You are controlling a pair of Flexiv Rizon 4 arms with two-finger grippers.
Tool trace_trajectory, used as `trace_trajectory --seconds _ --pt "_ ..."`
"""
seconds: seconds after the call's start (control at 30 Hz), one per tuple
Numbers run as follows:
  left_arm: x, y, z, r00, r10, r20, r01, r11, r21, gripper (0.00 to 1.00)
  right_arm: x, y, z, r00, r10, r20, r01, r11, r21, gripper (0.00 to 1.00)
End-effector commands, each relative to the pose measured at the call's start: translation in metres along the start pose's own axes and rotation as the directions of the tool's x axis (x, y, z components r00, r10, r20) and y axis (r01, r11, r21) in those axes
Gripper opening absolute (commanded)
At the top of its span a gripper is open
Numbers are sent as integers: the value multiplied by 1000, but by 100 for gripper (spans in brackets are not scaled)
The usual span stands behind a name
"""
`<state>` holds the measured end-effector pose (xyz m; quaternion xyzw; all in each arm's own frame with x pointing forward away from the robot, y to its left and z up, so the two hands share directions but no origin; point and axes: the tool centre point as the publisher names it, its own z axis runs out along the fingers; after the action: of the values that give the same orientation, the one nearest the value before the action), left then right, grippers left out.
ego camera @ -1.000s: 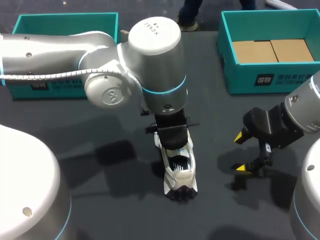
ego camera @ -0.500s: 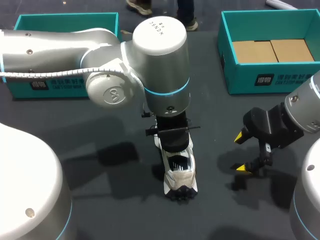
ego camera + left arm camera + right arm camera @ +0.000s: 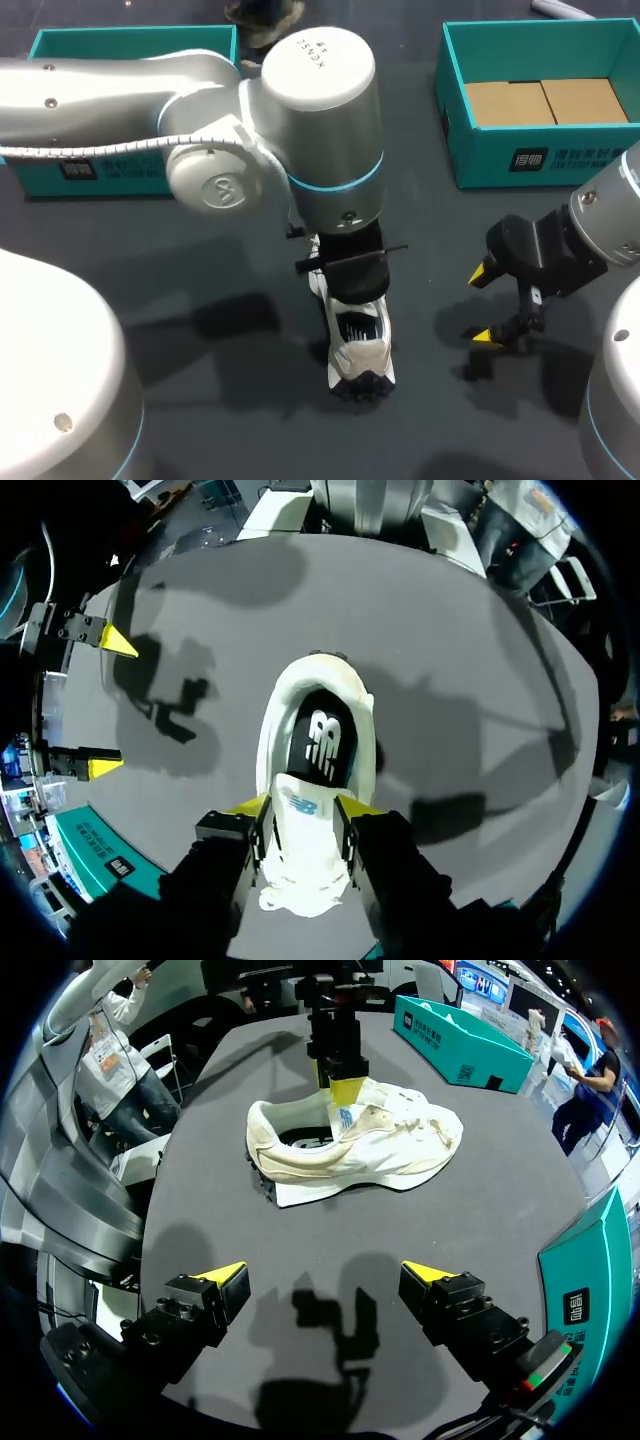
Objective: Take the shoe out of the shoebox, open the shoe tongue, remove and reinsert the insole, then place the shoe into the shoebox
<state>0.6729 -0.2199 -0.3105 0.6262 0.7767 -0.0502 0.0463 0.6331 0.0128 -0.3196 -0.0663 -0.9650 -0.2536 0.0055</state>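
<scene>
Head view, L→R:
- Teal box (image 3: 120, 38) in the upper left, partly behind the left arm (image 3: 320, 120). The arm comes in from the left edge and ends at frame centre.
- Left gripper (image 3: 355, 285) points down just below centre, on top of the shoe (image 3: 362, 345).
- Shoe is white, upright on its sole on the dark table (image 3: 200, 270), lower centre, outside both boxes. Heel end points toward the bottom edge.
- Right gripper (image 3: 484, 305) is at right of centre, well apart from the shoe. Fingers are spread wide, nothing between them.
- Teal shoebox (image 3: 520, 160) in the upper right, tan cardboard (image 3: 545, 100) inside, no shoe in it.

Left wrist: gripper (image 3: 302, 808) is clamped on the shoe (image 3: 345, 705) at the tongue (image 3: 300, 805), with a yellow tip pressed on each side. Dark insole (image 3: 320, 745) shows in the opening just ahead of the fingers.

Right wrist: gripper (image 3: 322, 1275) is released and empty. The shoe (image 3: 390, 1145) lies side-on well ahead of it, with a left fingertip (image 3: 345, 1090) at the tongue.
</scene>
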Motion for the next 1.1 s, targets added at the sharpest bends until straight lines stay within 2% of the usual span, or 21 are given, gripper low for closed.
trace_trajectory --seconds 0.03,0.2,0.23,0.37,0.43,0.5,0.53,1.1 --pt "5 -8 -36 999 -35 -11 35 999 -12 40 2 0 0 1000 1 3 -1 1000 2 100" --pt "5 -13 -48 991 -134 -15 134 991 4 48 2 0 0 1000 1 3 -1 1000 2 100" --pt "5 -13 -50 988 -154 -19 154 988 10 54 2 0 0 1000 1 3 -1 1000 2 100" --pt "5 -21 -57 964 -262 -38 263 965 19 100 2 0 0 1000 1 3 -1 1000 2 100" --pt "4 -26 -58 935 -346 -77 347 938 -4 100 2 0 0 1000 1 3 -1 1000 2 100" --pt "5 -32 -59 911 -405 -75 408 913 28 100 2 0 0 1000 1 3 -1 1000 2 100" --pt "5 -36 -60 897 -433 -90 434 901 -5 100 2 0 0 1000 1 3 -1 1000 2 100" --pt "5 -36 -60 897 -433 -90 434 901 -5 100 2 0 0 1000 1 3 -1 1000 2 100"
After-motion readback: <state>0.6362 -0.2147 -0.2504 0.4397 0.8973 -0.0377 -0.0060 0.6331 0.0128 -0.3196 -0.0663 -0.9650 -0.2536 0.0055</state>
